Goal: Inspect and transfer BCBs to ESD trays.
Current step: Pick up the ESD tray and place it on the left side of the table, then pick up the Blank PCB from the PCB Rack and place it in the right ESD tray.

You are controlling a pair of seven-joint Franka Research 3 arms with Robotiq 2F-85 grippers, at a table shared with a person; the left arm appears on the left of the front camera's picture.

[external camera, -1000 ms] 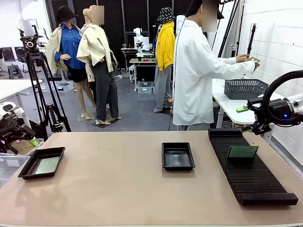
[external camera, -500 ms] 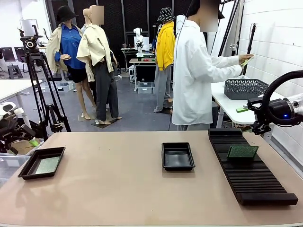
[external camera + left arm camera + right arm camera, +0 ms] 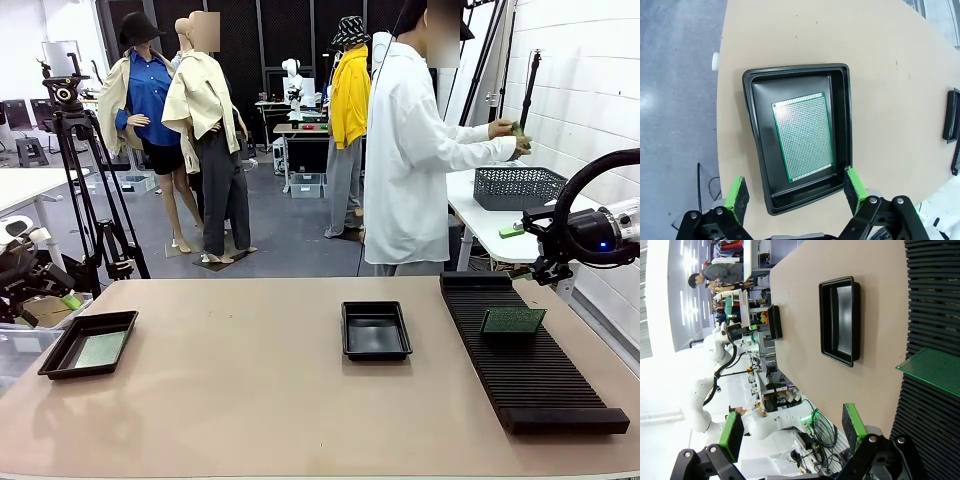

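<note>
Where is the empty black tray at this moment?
In the front view the empty tray lies near the table's middle, just left of the long black rack and far right of the other tray, which holds a board.

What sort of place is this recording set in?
Likely a robotics lab doing electronics handling: a camera tripod by the table, a black tray, and a green board on a slotted rack.
</note>
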